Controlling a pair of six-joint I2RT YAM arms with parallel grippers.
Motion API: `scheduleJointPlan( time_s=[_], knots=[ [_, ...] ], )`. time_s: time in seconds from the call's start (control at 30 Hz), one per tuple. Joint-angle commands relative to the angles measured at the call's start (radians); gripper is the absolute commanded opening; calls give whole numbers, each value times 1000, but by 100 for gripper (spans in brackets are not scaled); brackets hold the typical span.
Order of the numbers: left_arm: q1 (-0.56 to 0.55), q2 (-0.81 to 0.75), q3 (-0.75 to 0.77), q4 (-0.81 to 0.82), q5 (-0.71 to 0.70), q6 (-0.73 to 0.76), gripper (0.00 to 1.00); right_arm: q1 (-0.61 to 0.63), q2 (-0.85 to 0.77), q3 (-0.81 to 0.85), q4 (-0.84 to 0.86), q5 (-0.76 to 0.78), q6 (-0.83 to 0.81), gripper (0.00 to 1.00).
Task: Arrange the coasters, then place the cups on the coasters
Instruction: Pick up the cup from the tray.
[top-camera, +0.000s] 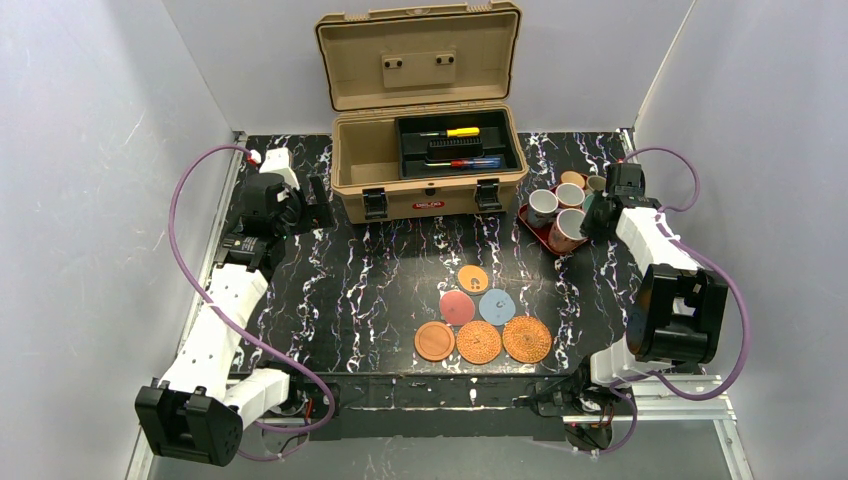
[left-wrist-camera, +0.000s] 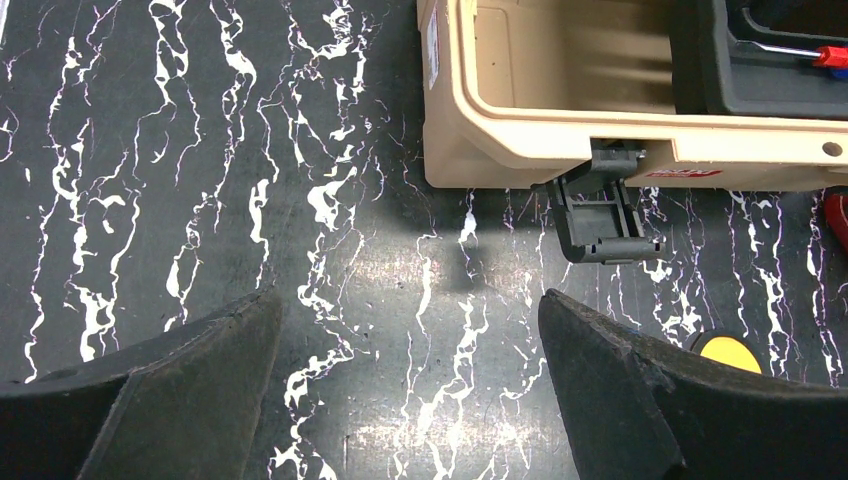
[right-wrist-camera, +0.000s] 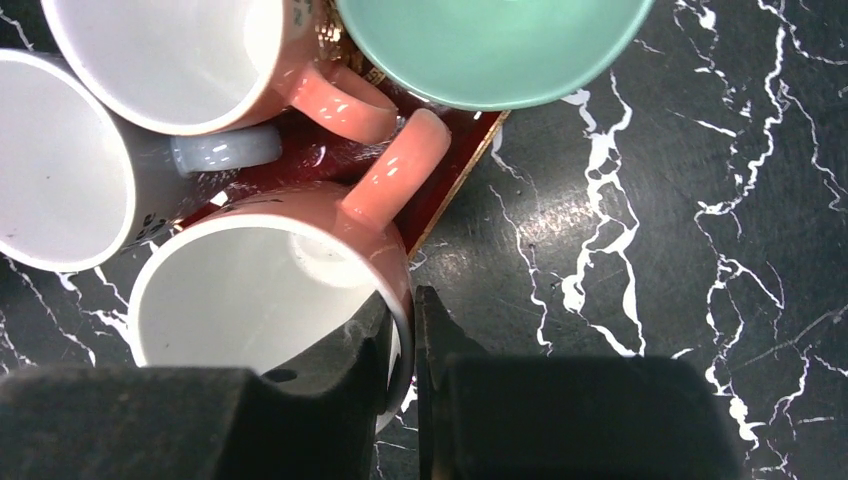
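Table: black marble-patterned top; all six coasters lie flat on it, right of centre and near the front edge.
Front row of coasters: a smooth wooden disc, a woven orange-brown disc and a second woven disc, side by side and nearly touching.
Second row: a pinkish-red disc and a blue-grey disc, just behind the front three.
Farthest coaster: an orange disc, alone behind that pair.
Left gripper: jaws spread wide and holding nothing, above bare table by the toolbox's left latch.
Right gripper: closed on the rim of a pink mug, one finger inside the mug and the other outside its wall.
Cups: crowded together on a dark red tray at the table's right, well apart from the coasters; around the pink mug stand a second pink mug, a pale grey-handled mug and a teal cup.
Toolbox: tan, lid open, at the back; screwdrivers in its black insert.
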Motion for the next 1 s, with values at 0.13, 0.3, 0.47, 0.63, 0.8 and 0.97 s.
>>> scheduleJointPlan(
  time_s=[0.13, 0.3, 0.47, 0.63, 0.8, 0.97],
  knots=[
    [-5, -6, -4, -10, -19, 2, 98, 1, -66, 10, 2, 107, 16, 5],
    [-5, -8, -4, -11, -22, 2, 98, 1, -112, 28, 3, 124, 7, 1],
    [-5, -12, -4, -11, -25, 1, 98, 0, -170, 64, -34, 180, -30, 1],
    [-5, -12, -4, -12, -24, 2, 98, 1, -244, 83, -61, 184, -51, 1],
    [-5, -10, -4, -13, -21, 3, 98, 1, -300, 116, -96, 20, -100, 1],
    [-5, -9, -2, -14, 2, 5, 98, 65, -302, 175, -198, -137, -176, 1]
  ],
)
